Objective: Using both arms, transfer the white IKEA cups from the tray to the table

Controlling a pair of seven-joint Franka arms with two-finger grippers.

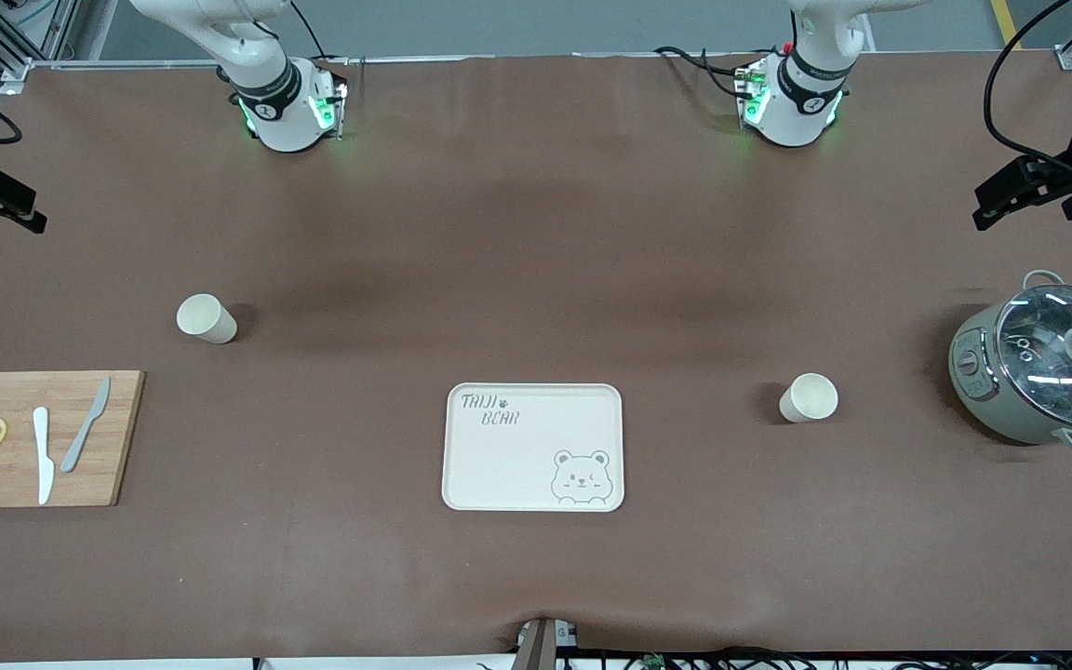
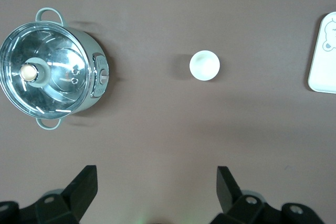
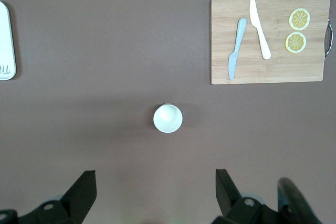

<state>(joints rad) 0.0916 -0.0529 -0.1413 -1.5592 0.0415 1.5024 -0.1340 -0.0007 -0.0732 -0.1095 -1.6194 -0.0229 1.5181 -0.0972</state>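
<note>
Two white cups stand upright on the brown table. One cup point(image 1: 207, 318) is toward the right arm's end, the other cup point(image 1: 809, 398) toward the left arm's end and nearer the front camera. My left gripper point(image 2: 157, 174) hangs open and empty high above the table, its cup point(image 2: 204, 65) small below and apart from it. My right gripper point(image 3: 156, 177) is also open and empty, high over the table by its cup point(image 3: 168, 118). In the front view the left gripper point(image 1: 987, 207) and right gripper point(image 1: 32, 212) show as dark shapes at the picture's edges.
A cream tray point(image 1: 499, 465) with a bear drawing lies between the cups, nearer the front camera. A lidded grey pot point(image 1: 1048, 363) sits at the left arm's end. At the right arm's end, a wooden cutting board point(image 1: 117, 465) carries two knives and two lemon slices.
</note>
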